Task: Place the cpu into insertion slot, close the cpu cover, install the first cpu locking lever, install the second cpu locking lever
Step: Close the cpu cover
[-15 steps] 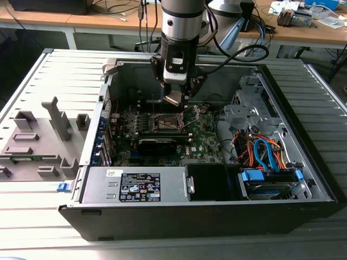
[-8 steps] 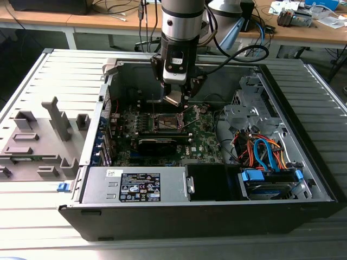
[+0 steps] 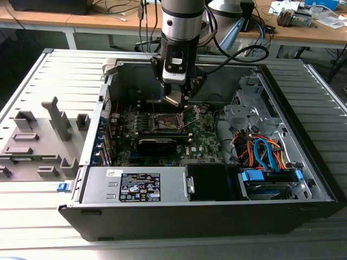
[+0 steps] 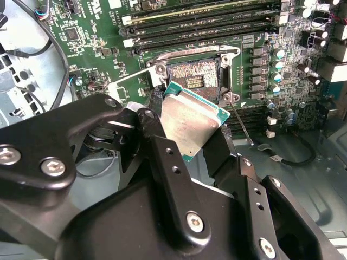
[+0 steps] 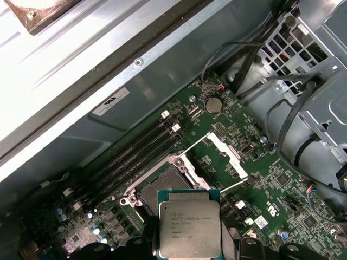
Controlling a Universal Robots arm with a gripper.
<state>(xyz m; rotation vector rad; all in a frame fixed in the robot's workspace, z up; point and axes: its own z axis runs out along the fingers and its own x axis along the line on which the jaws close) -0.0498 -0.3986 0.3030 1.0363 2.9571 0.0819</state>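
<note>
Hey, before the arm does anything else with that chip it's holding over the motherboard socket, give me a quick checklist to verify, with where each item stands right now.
1. Grip on the cpu: ok, the gripper is shut on two opposite edges.
2. Insertion slot free: ok, its contact field is bare.
3. Cpu cover out of the way: ok, swung back beside the slot.
4. Levers released: ok, one lever and the other lever both angle away from the socket.
5. Cpu seated: not ok, it hangs above the slot, apart from it.
6. Cpu square to the slot: cannot tell.
</note>
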